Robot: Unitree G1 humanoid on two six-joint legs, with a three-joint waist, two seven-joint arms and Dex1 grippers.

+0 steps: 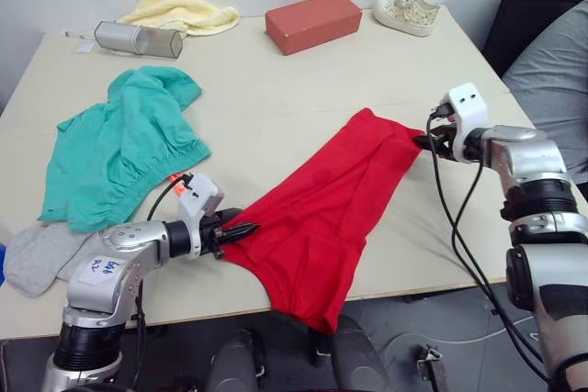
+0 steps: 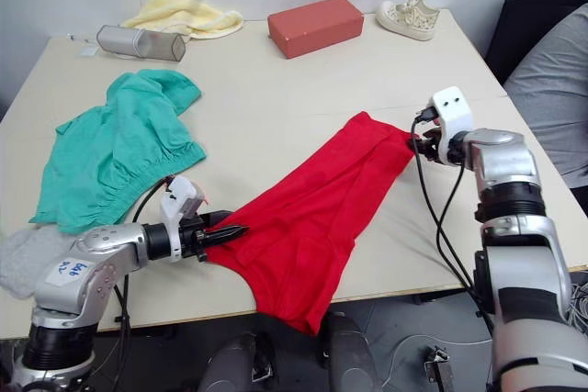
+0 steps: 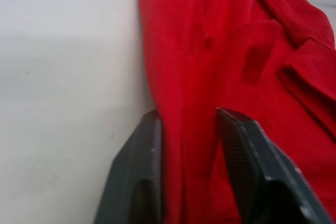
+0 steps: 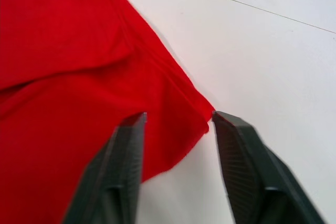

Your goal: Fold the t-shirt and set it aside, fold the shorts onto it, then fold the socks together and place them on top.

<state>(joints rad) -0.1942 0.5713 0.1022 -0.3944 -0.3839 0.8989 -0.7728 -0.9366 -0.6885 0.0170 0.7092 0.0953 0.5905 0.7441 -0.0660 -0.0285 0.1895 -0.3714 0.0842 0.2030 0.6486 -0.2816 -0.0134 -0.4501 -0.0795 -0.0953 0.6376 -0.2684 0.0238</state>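
**Stretching one red t-shirt across the table**

Head views: the t-shirt (image 1: 322,218) lies on the table (image 1: 276,89), its long axis diagonal from near-left to far-right, a sleeve overhanging the front edge. One pair of shorts (image 1: 119,149) and grey socks (image 1: 41,254) lie left.

Left wrist view: the left gripper (image 3: 189,124), fingers parted, straddles red folds.

Right wrist view: the right gripper (image 4: 178,121), spread, frames a corner.

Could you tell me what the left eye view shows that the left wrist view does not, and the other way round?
The left eye view takes in the green shorts, grey socks, red box, shoe, yellow cloth and the right gripper at the t-shirt's far corner. The left wrist view gives a close look at the left gripper open, with a fold between its fingers. Both show the red t-shirt on the table.
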